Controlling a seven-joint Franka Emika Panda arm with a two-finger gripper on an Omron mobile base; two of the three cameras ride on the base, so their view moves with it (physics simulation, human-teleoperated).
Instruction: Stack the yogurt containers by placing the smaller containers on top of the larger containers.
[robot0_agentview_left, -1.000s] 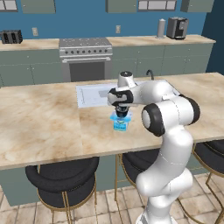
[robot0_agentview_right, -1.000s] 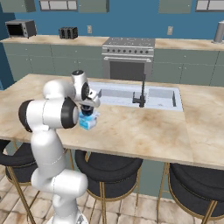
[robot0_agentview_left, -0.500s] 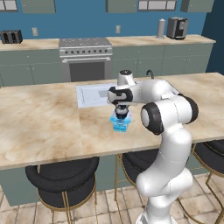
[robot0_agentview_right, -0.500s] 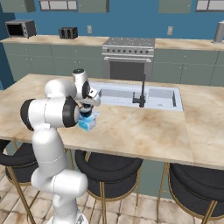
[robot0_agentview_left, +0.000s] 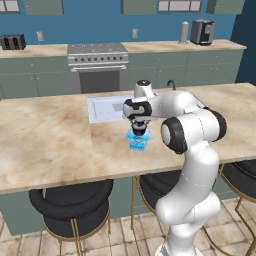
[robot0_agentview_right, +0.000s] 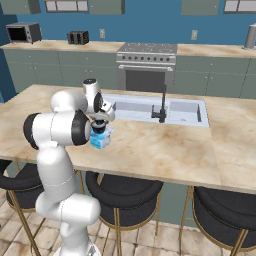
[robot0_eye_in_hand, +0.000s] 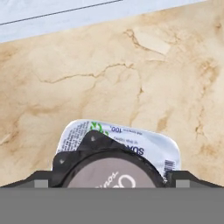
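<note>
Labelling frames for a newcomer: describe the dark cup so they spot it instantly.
On the marble island counter, in front of the sink, a light-blue tub sits under the gripper. The dark cup sits on that tub: round, narrower, near-black with a pale top.

desk (robot0_eye_in_hand: 109, 65): polished beige marble look with brown veins, smooth
blue tub (robot0_agentview_left: 137, 142): translucent light-blue plastic, glossy
tub lid (robot0_eye_in_hand: 144, 146): pale printed foil-like film, slight sheen
dark cup (robot0_eye_in_hand: 105, 162): black plastic, faceted rim, matt grey top
sink (robot0_agentview_right: 150, 108): pale smooth basin, satin
tap (robot0_agentview_right: 161, 107): dark matt metal
stove (robot0_agentview_left: 97, 67): brushed grey metal
stool seats (robot0_agentview_left: 70, 200): black, padded, leather-like
</note>
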